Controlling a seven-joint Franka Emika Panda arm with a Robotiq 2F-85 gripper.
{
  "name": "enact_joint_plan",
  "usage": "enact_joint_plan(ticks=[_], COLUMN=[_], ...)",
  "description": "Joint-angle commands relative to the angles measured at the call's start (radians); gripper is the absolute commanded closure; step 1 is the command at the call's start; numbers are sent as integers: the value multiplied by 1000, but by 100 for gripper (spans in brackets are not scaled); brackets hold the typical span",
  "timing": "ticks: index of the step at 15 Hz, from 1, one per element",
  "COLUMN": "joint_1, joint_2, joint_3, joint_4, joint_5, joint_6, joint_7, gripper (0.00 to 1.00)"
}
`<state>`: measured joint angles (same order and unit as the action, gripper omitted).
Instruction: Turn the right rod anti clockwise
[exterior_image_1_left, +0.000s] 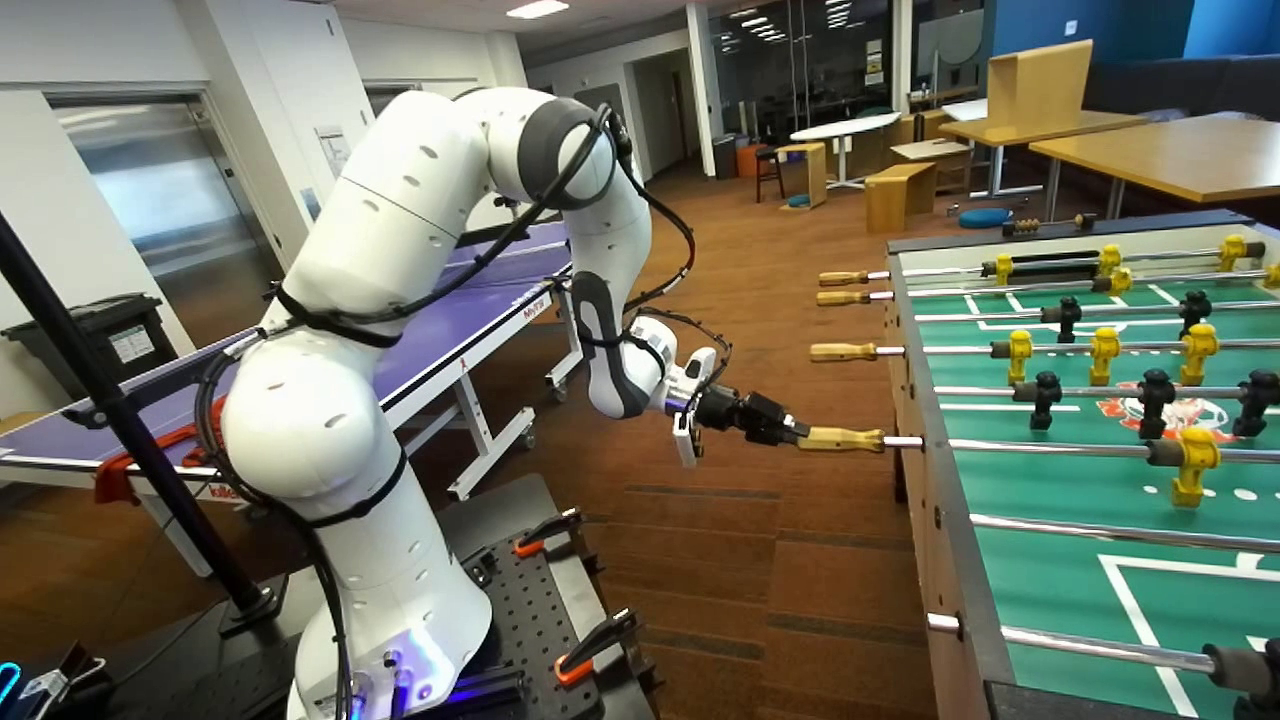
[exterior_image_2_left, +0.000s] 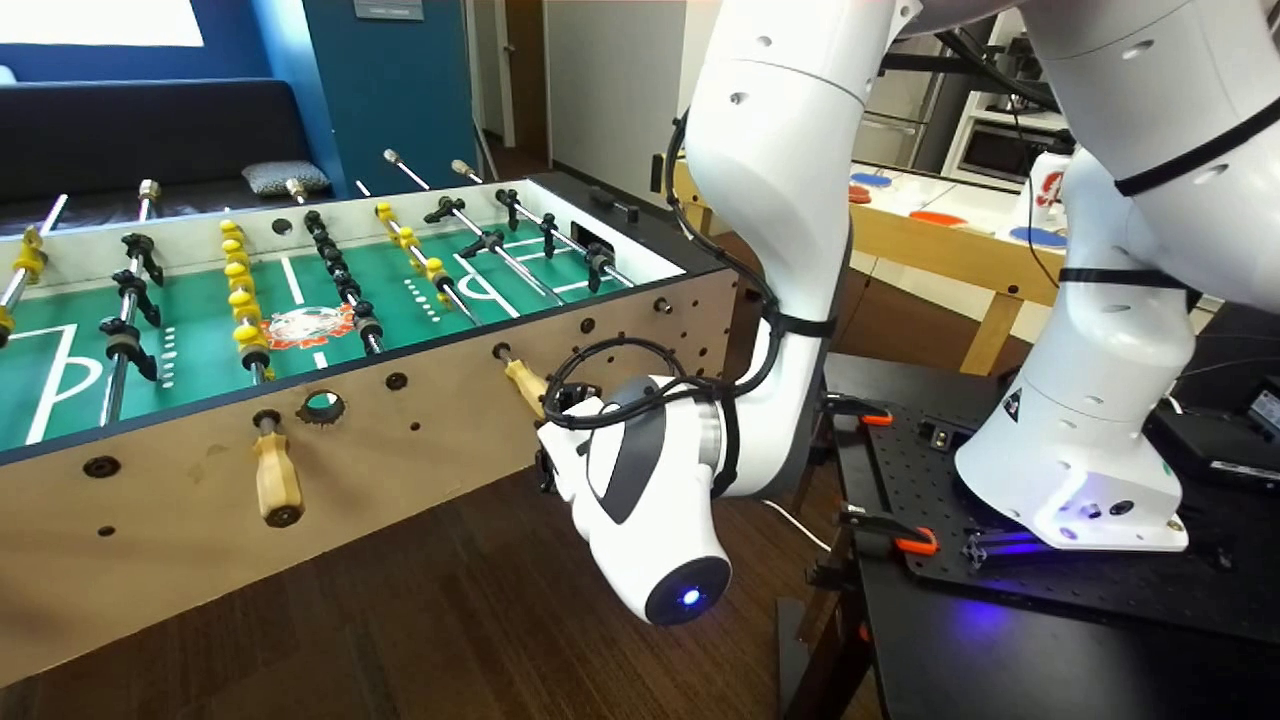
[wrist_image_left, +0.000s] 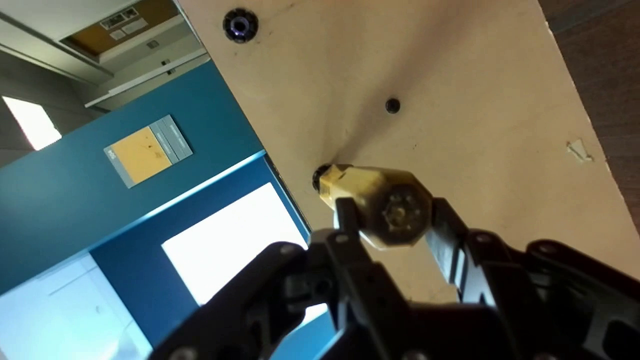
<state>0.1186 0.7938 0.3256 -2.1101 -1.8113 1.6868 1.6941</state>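
The rod (exterior_image_1_left: 1050, 448) on the right of the foosball table carries yellow players (exterior_image_1_left: 1195, 468). Its wooden handle (exterior_image_1_left: 840, 440) sticks out from the table's side toward the arm. The handle also shows in an exterior view (exterior_image_2_left: 524, 385), partly behind the wrist. My gripper (exterior_image_1_left: 797, 432) is at the handle's free end. In the wrist view, the gripper's two fingers (wrist_image_left: 392, 209) press on opposite sides of the eight-sided handle (wrist_image_left: 370, 185), so it is shut on it. The handle's dark end face points toward the wrist camera. In the exterior view from behind the wrist, the fingertips are mostly hidden.
The foosball table's side wall (exterior_image_2_left: 420, 440) stands close to the gripper. Another wooden handle (exterior_image_2_left: 278, 470) juts out along it, and further handles (exterior_image_1_left: 845, 298) show beyond. A bare rod end (exterior_image_1_left: 943, 624) protrudes nearer the camera. A purple ping-pong table (exterior_image_1_left: 440, 350) stands behind the arm.
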Motion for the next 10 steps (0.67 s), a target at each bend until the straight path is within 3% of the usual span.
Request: enact_joint_plan(ticks=[1, 7, 8, 10], joint_1=[29, 64, 68, 74], joint_2=[-7, 8, 17, 19], joint_3=[-40, -68, -59, -63], joint_4=[11, 11, 21, 21], joint_5=[43, 39, 22, 21], joint_6=[20, -8, -3, -5], joint_7=[-195, -445, -347, -390], gripper=[86, 86, 61, 61])
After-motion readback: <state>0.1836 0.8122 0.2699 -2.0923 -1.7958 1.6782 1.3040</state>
